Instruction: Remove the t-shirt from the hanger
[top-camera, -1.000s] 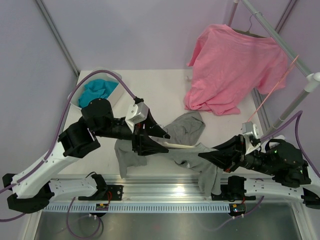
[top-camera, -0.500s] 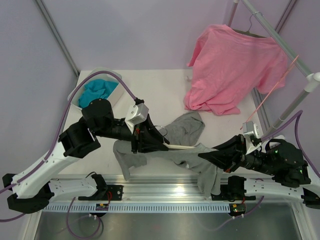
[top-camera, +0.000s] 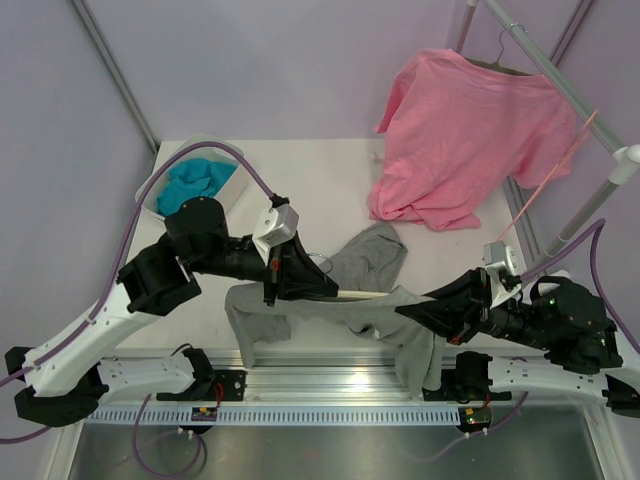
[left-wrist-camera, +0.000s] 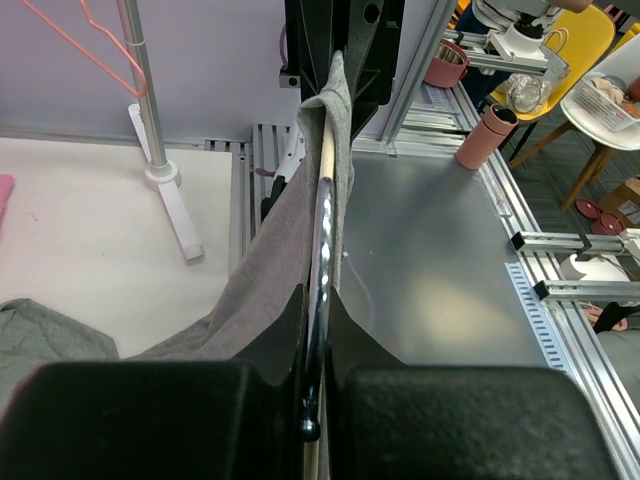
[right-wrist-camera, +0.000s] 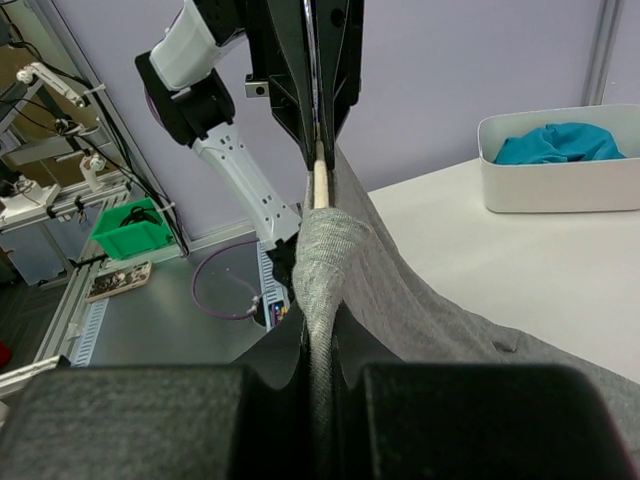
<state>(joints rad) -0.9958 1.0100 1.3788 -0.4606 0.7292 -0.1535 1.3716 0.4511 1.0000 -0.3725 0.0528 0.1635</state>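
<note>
The heather-grey t-shirt hangs over the cream hanger, which is held level above the table's front edge between my two grippers. My left gripper is shut on the hanger's cream bar, by the metal hook; the bar runs away from it with grey cloth draped on its left. My right gripper is shut on a fold of the t-shirt at the hanger's other end. Shirt parts hang off the front edge.
A pink t-shirt hangs on a rack at the back right. A white bin with a teal cloth stands at the back left. Thin pink wire hangers hang on the rack.
My left gripper's jaws have closed on the hanger's bar. The shirt's left part has sagged lower over the front edge. The right gripper has stayed put.
</note>
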